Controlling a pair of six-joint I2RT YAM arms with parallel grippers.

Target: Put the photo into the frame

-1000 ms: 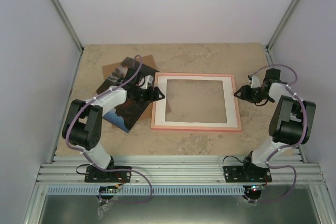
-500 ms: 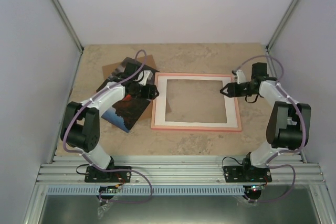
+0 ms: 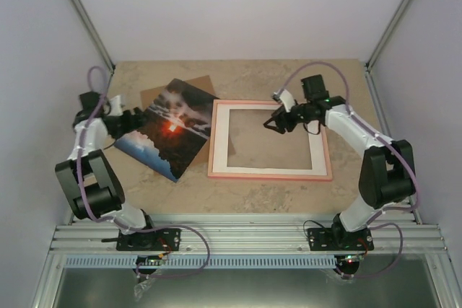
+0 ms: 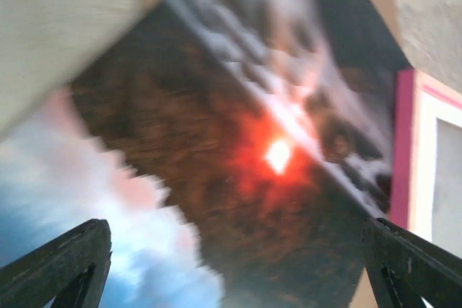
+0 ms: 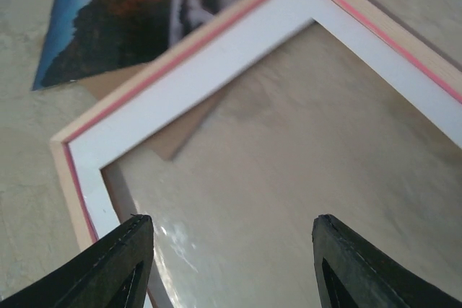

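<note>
The tabletop carries the pink frame at centre-right, its window bare. The photo lies face up just left of it (on a brown backing board). Neither gripper holds anything: the left gripper gapes at the photo's left edge, and the right gripper gapes over the frame. Picking up the photo seems to be the step in hand, which calls for pinching its thin edge.

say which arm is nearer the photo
Left. The left arm ends at the photo's left edge; the right arm is over the pink frame's opening, right of the photo.
</note>
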